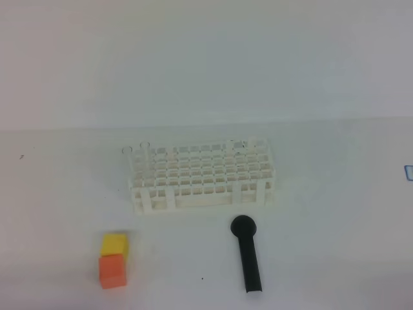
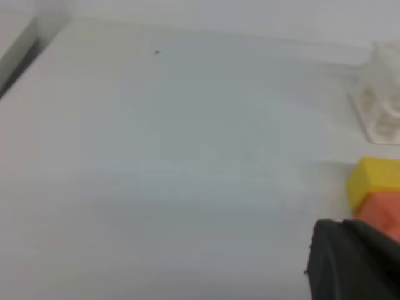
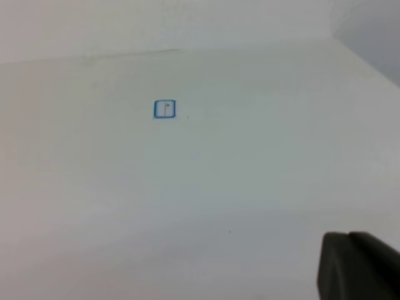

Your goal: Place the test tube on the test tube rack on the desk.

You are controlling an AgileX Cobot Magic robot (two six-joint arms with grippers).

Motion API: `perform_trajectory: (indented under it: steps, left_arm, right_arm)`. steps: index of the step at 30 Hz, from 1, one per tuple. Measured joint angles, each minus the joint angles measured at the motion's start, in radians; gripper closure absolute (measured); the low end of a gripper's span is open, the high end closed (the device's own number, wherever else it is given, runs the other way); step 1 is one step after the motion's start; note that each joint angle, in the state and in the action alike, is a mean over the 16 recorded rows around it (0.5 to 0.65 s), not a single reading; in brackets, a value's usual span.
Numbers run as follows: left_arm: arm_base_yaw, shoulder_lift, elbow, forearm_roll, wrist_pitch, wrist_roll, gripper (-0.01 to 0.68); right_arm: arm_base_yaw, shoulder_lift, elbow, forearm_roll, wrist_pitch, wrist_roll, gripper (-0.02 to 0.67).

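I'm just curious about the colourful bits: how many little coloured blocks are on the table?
2. A yellow block and an orange block sit touching, left of the black tool, in front of the white rack. Nothing seems to hide more.

bright, even light | faint shadows | all views soft, wrist views blurriest | no glare
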Motion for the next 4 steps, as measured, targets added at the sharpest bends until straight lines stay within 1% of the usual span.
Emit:
perform_trajectory:
  steps: [4]
  left_arm:
    - [-0.030,0.000,0.000,0.000,0.000,0.000,0.674]
  right_arm:
    - [0.000,0.000,0.000,0.000,0.000,0.000,0.650]
